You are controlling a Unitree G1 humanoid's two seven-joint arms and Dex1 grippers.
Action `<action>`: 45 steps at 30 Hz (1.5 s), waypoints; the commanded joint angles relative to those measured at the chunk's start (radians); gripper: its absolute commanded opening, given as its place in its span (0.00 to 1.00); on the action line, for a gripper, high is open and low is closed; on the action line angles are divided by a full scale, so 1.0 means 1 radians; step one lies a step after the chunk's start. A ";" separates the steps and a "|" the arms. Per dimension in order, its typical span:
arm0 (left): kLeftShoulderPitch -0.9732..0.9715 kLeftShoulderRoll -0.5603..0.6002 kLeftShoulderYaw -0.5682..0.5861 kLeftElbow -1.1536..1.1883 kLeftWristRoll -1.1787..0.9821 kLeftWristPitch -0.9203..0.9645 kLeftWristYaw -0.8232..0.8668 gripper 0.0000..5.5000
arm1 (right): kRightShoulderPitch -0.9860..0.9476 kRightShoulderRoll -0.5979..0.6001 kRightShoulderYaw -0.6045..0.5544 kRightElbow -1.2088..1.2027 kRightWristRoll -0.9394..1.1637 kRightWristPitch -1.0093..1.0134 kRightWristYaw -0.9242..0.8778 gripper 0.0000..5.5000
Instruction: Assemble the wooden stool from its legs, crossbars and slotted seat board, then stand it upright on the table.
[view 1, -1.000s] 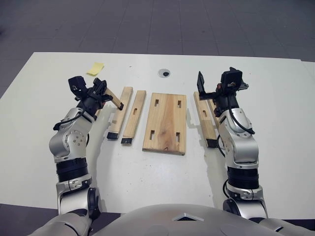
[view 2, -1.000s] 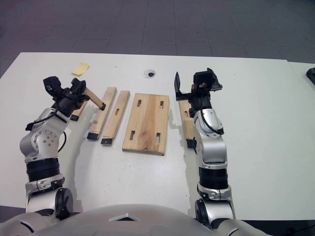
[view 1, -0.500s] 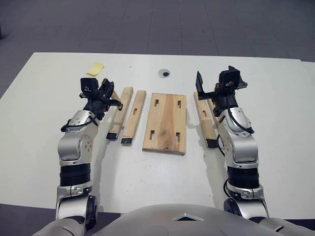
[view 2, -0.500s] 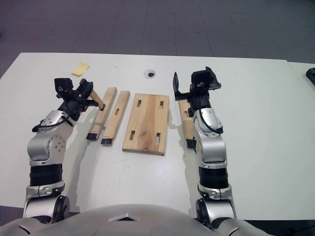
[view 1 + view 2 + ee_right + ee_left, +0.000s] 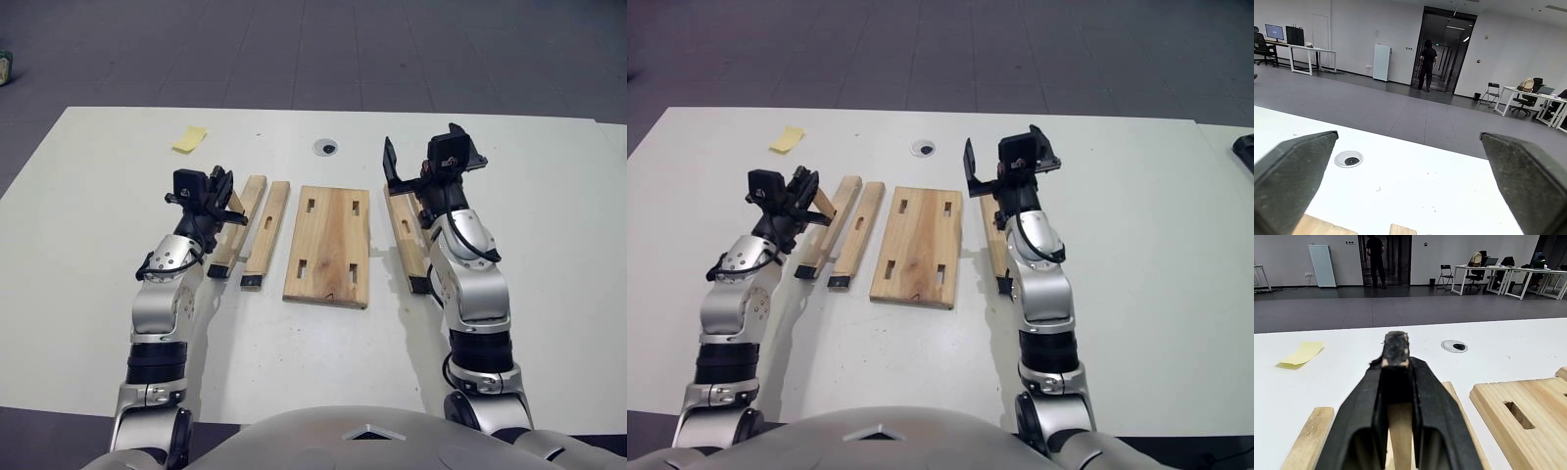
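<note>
The slotted seat board (image 5: 329,245) lies flat at the table's middle. Two wooden legs (image 5: 257,228) with black end caps lie side by side to its left, and more pieces (image 5: 406,233) lie along its right edge. My left gripper (image 5: 217,197) hovers at the far end of the left legs, shut on a short wooden bar (image 5: 1399,427) whose black tip (image 5: 1396,345) sticks out past the fingers. My right gripper (image 5: 423,157) is raised over the far end of the right pieces, open, with nothing between its fingers (image 5: 1294,180).
A yellow sticky note (image 5: 189,138) lies at the far left of the white table (image 5: 549,225). A round cable grommet (image 5: 325,148) sits behind the seat board. Bare tabletop stretches in front of the parts and to both sides.
My left arm has swung right and inward with the bar, from the table's left to the far end of the left legs. My right gripper has shifted slightly left.
</note>
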 commanded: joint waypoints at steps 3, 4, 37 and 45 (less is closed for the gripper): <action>0.024 -0.054 -0.033 0.167 0.039 0.120 0.040 0.08 | -0.037 -0.003 0.007 -0.003 -0.004 0.015 0.008 0.98; 0.007 -0.059 -0.036 0.161 0.040 0.118 0.042 0.08 | -0.041 -0.003 0.007 -0.001 -0.005 0.014 0.008 0.98; -0.159 -0.087 0.023 0.048 0.043 0.055 0.031 0.81 | -0.061 -0.014 -0.008 0.069 -0.012 -0.043 0.008 0.98; -0.224 -0.066 0.066 -0.020 -0.017 0.094 -0.021 0.98 | -0.075 -0.008 -0.023 0.096 -0.006 -0.078 -0.013 0.98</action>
